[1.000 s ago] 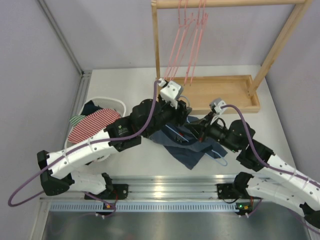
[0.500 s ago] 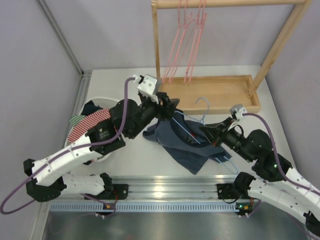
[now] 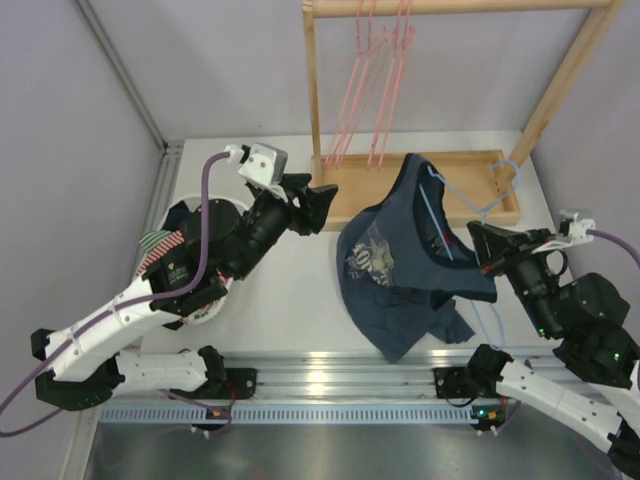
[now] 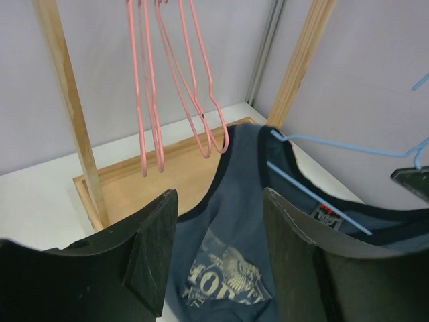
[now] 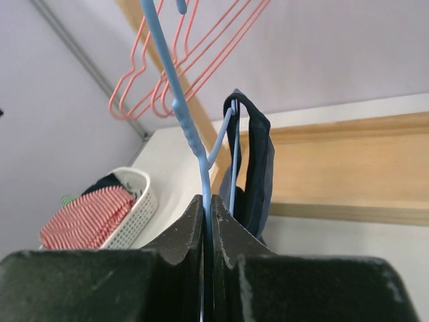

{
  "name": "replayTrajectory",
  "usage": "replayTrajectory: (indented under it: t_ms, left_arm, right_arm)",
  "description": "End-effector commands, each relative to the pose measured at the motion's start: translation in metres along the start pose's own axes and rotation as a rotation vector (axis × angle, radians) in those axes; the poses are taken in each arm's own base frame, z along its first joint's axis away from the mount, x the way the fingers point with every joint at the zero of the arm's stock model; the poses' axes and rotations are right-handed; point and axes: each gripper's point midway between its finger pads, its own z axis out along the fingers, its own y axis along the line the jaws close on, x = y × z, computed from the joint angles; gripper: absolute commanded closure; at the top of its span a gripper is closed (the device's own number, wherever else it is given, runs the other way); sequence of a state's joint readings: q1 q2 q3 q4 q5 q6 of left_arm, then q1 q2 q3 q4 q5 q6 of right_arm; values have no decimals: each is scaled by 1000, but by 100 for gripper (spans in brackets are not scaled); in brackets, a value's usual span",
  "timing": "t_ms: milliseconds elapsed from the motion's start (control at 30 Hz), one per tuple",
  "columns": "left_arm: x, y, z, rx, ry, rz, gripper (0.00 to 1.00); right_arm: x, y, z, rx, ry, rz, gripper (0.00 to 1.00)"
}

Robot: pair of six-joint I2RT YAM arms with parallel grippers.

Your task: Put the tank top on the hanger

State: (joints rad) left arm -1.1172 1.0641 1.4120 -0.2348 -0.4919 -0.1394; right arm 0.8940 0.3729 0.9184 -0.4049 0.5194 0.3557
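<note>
The navy tank top (image 3: 385, 265) hangs from the light-blue hanger (image 3: 436, 205), lifted off the table, its pale graphic facing up. My right gripper (image 3: 482, 245) is shut on the hanger's wire below the hook. In the right wrist view the wire (image 5: 184, 114) runs up from between my shut fingertips (image 5: 207, 201), and the shirt's strap (image 5: 258, 161) drapes over it. My left gripper (image 3: 318, 205) is open and empty, to the left of the shirt and apart from it. The left wrist view shows the shirt (image 4: 241, 221) and the hanger (image 4: 322, 144) beyond the open gripper (image 4: 218, 194).
A wooden rack with a tray base (image 3: 420, 190) stands at the back, with pink hangers (image 3: 375, 90) on its rail just behind the shirt. A white basket (image 3: 215, 205) with a red-and-white striped garment (image 3: 165, 250) sits at the left.
My right gripper has lifted the hanger and shirt up and to the right, off the table. My left gripper has let go of the shirt, opened and drawn back to the left.
</note>
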Motion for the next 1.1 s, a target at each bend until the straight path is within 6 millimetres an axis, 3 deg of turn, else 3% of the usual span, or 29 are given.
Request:
replayTrajectory:
  t_ms: [0,167,200,233,300,333,367,400,433,500,567,600,667,700,733,767,933,1067]
  left_arm:
    - [-21,5,-8,-11,-44,-6,42]
    - [-18,3,-8,-1,-36,-8,42]
    - [-17,2,-7,5,-32,-12,42]
    - [-15,2,-7,4,-27,-10,43]
    - [-12,0,-6,13,-22,-14,43]
    - [-11,-1,-6,17,-20,-15,43]
    - [-12,-2,-7,21,-23,-19,43]
    - [-11,-1,-7,22,-21,-20,43]
    - [-10,-1,-7,22,-19,-21,43]
    - [-6,-2,-8,25,-9,-22,43]
    - [-5,-2,-9,30,-7,-24,44]
    - [-1,-2,-8,28,2,-21,44]
    - [1,-2,-9,32,7,-20,44]
    - [3,-2,-10,35,10,-21,44]
    - [2,-2,-10,36,9,-20,44]
    - [2,-1,-11,35,9,-20,44]
    - [1,1,-16,37,6,-10,44]
    - [2,3,-16,32,5,1,44]
  right_arm:
    - [-61,-12,-8,98,-159,9,100]
    - [-133,-6,-13,134,-303,-63,100]
    - [-135,-1,-3,144,-287,-125,100]
    - [-158,5,-7,140,-324,-122,100]
    - [-169,16,9,150,-315,-198,100]
    - [-188,24,7,131,-345,-195,100]
    - [-194,28,11,134,-344,-213,100]
    - [-185,37,33,147,-294,-278,100]
    - [-199,41,33,153,-310,-278,100]
    - [-191,51,55,158,-265,-327,100]
    - [-197,54,60,157,-263,-334,100]
    - [-191,58,71,150,-243,-321,100]
    - [-191,55,81,126,-219,-321,100]
    - [-182,53,95,117,-188,-259,100]
    - [-184,32,100,170,-189,-257,100]
    - [-178,37,106,107,-167,-245,100]
    - [-165,-1,125,66,-107,-176,100]
    - [-177,-28,134,49,-132,-151,100]
